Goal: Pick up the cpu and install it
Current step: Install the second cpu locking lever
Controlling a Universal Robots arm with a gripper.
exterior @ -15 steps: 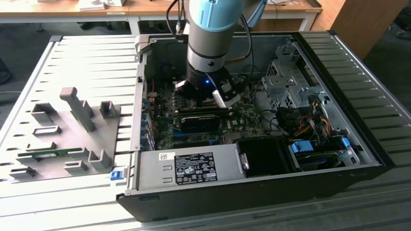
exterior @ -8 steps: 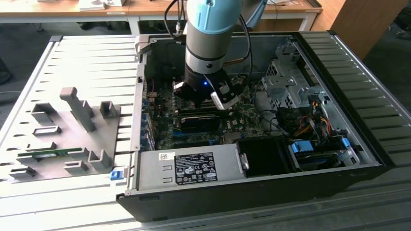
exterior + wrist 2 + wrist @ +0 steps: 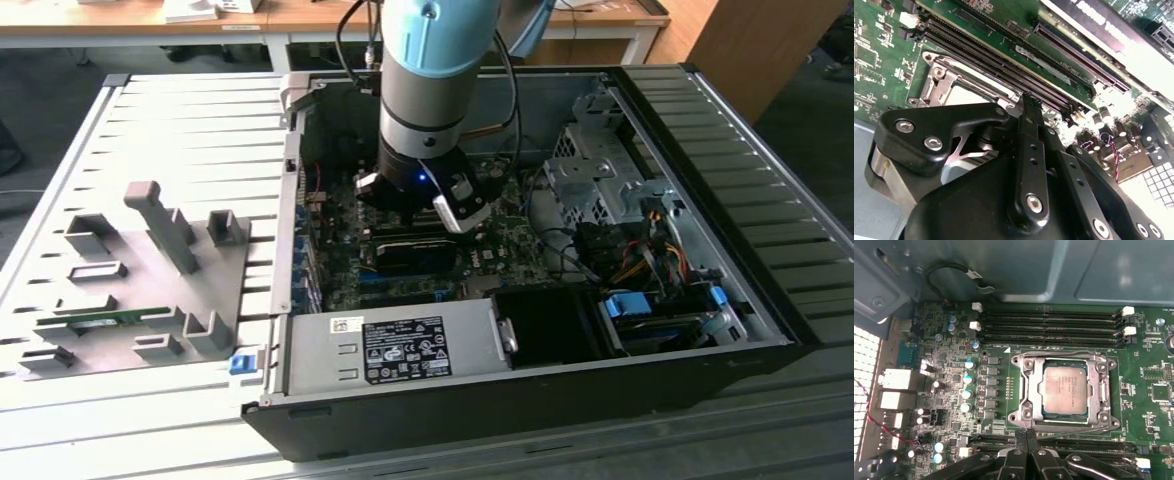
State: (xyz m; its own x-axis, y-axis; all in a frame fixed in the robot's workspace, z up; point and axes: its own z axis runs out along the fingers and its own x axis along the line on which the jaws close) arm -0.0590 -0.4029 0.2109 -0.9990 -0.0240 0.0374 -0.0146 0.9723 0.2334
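Observation:
The cpu (image 3: 1065, 390), a small square chip with a silvery-grey top, lies flat inside the metal-framed socket (image 3: 1026, 390) on the green motherboard in the first wrist view. In the second wrist view a pale strip of the cpu (image 3: 970, 94) shows within the socket frame (image 3: 936, 82), partly hidden by the gripper body. My gripper (image 3: 1026, 433) stands just beside the socket's edge, over the memory slots. Its black fingertips are pressed together, shut, with nothing visible between them. In the exterior view the arm's wrist (image 3: 420, 175) hangs low inside the open computer case.
Empty memory slots (image 3: 1054, 325) run along both sides of the socket. A grey power supply (image 3: 394, 350), a drive cage (image 3: 601, 165) and loose cables (image 3: 641, 250) crowd the case. A grey parts fixture (image 3: 147, 290) with a green memory stick (image 3: 100, 320) lies at the exterior view's left.

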